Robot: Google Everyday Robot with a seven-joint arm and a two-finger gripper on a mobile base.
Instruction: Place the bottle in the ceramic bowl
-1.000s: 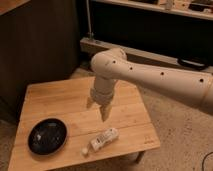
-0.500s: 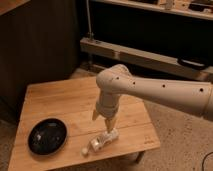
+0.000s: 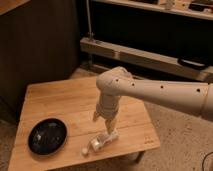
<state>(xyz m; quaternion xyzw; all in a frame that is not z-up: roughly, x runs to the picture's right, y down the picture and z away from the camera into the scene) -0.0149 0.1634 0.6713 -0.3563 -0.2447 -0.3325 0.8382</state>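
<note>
We see our claw (image 3: 103, 123) with its fingers apart, just above the small white plastic bottle (image 3: 101, 142). The bottle lies on the wooden tabletop (image 3: 60, 100), near the round glossy black ceramic bowl (image 3: 47, 136).

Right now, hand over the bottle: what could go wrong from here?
1. The bottle lies on its side near the front edge of the table; the open hand just above it could knock it rolling off.
2. The ceramic bowl is shallow; a drop from height might bounce the bottle out.
</note>
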